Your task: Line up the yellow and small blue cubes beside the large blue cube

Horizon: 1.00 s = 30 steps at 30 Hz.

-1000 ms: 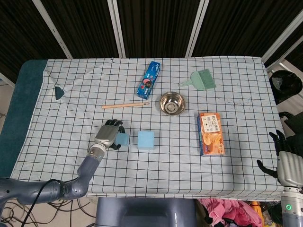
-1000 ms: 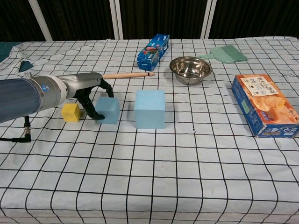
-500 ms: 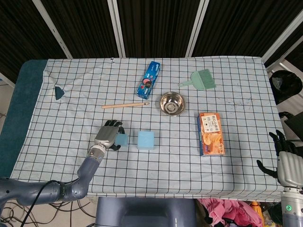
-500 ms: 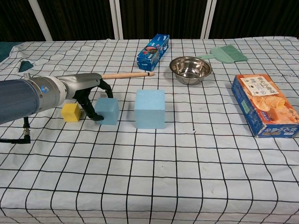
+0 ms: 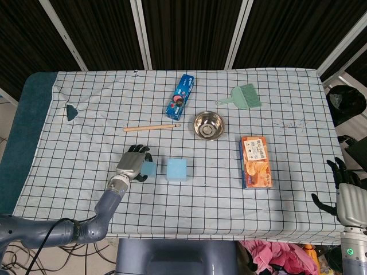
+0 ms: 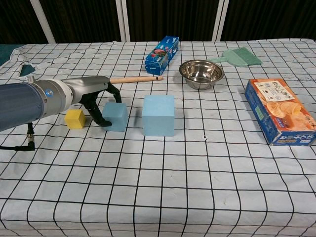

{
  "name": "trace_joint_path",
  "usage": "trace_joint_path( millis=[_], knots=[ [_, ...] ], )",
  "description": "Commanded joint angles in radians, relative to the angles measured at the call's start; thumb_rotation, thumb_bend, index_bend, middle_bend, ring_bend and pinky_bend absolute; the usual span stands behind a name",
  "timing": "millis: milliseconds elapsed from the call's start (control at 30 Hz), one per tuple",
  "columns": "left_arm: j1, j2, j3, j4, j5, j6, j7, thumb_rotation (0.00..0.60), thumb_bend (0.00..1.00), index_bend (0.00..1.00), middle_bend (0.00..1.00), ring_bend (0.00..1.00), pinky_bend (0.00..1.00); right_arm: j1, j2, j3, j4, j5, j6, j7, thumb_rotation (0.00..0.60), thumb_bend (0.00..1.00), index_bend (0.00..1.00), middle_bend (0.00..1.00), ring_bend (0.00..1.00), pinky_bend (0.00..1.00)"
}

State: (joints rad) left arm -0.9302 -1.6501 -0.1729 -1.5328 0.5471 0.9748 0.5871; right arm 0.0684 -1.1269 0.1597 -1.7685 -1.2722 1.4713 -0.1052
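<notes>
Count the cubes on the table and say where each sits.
3. Large blue cube mid-table; small blue cube beside it, gripped by the left hand; yellow cube just left of the hand.

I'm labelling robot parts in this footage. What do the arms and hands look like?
The left arm is a smooth blue-grey tube ending in a silver wrist collar with a small blue dot; a black cable hangs below it. The left hand has a silver back and black fingers. The right hand is likewise silver-grey with black fingers, a green light on its forearm.

From above, the grey left hand [image 5: 131,164] covers the little yellow cube. The silver-grey right hand [image 5: 344,186] is cut off by the edge.
</notes>
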Motion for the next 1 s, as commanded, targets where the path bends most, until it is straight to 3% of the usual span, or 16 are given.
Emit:
trace_joint_path(
  millis=[33,233,467,1000],
  knots=[
    [-0.004,-0.005,-0.004,-0.01,0.001,0.016,0.01,0.6,0.31,0.48,0.13,0.0,0.0,-0.001,0.001,0.0,0.0,-0.001,0.001,0.001,0.6,0.19,0.1,0.02,0.17,0.12],
    [-0.023,-0.023,-0.03,-0.04,-0.041,0.064,0.049,0.6,0.31,0.48,0.13,0.0,0.0,-0.002,0.004,0.002,0.0,0.0,0.002,0.008,0.6,0.19,0.1,0.02,0.17,0.12],
    [-0.06,-0.031,-0.068,-0.052,-0.137,0.045,0.084,0.6,0.3,0.48,0.12,0.0,0.0,-0.004,0.008,0.002,-0.001,-0.002,0.003,0.015,0.6,0.19,0.1,0.02,0.17,0.12],
    [-0.11,-0.058,-0.078,-0.022,-0.206,0.03,0.105,0.6,0.3,0.48,0.12,0.0,0.0,-0.006,0.013,0.003,0.0,-0.003,0.005,0.028,0.6,0.19,0.1,0.02,0.17,0.12]
  ],
)
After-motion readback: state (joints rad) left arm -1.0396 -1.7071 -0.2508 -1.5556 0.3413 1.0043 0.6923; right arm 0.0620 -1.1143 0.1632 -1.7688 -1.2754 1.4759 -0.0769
